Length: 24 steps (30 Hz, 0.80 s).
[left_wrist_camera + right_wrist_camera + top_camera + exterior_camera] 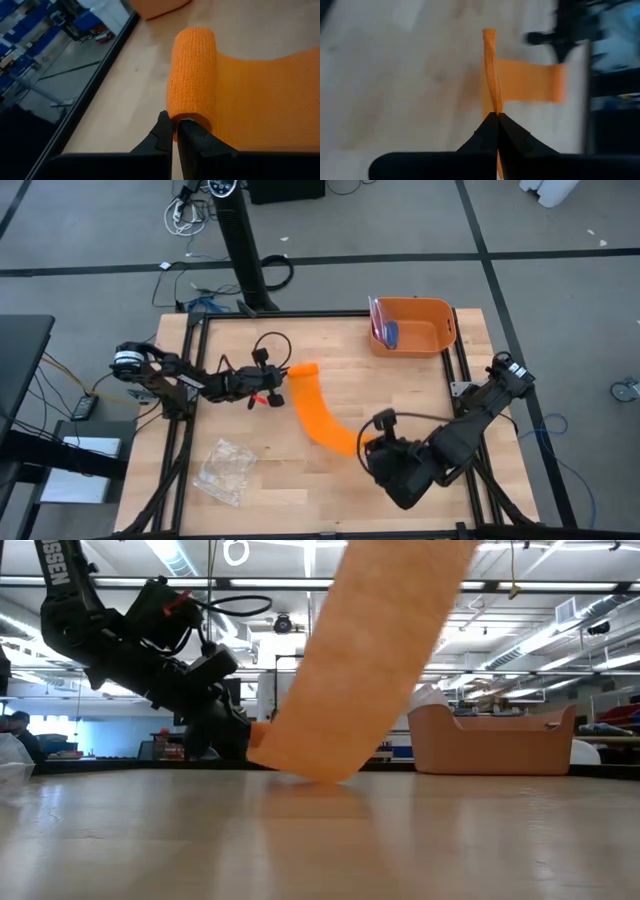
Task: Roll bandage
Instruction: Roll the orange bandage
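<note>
Tension is the worry right now: my left gripper (175, 131) is pinched on the rolled end of the bandage (318, 412), and my right gripper (497, 120) is clamped on the free end, gathered into a thin fold between its fingers. The strip runs across the middle of the table (300, 480), from the roll on the left, far side to my right gripper nearer the front right, and in the low view it lifts off the wood toward that end. If I pull too hard with the right, I judge the stretchy cloth could slide out of the left pinch, or the roll could loosen and telescope. Too slack, and the wraps go on crooked. The bunched fold could also twist the strip. The orange bin (412, 326) at the far right and the plastic bag (222, 471) at the near left sit well clear.
</note>
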Available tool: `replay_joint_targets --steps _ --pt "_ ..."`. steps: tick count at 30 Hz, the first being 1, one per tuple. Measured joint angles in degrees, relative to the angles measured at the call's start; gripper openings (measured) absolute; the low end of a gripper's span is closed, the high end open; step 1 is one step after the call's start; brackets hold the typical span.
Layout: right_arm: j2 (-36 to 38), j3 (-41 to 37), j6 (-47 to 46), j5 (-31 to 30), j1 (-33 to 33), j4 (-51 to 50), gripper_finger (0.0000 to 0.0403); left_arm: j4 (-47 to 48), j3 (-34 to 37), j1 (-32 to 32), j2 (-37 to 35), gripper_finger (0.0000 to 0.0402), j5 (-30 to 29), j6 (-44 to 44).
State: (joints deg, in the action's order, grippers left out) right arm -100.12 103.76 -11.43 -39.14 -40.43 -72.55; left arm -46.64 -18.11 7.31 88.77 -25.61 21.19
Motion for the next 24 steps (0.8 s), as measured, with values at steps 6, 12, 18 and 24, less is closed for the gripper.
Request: replay_joint_targets --steps 6,12,18,24 --pt "0.02 8.5 7.5 -6.88 3.77 -1.84 0.0 -0.05 0.0 -5.62 0.0 0.0014 -0.43 -0.2" --pt "0.02 14.22 13.98 -11.89 8.71 -1.5 0.0 0.86 -1.1 -11.31 0.0 0.0014 -3.27 -0.37" --pt "0.0 17.99 21.45 -14.66 13.27 2.23 0.0 8.9 -6.41 -15.13 0.0 0.0014 -3.59 -0.23" --pt "0.01 22.81 27.03 -18.34 16.63 3.78 0.0 11.7 -9.34 -18.81 0.02 0.0014 -4.82 -0.09"
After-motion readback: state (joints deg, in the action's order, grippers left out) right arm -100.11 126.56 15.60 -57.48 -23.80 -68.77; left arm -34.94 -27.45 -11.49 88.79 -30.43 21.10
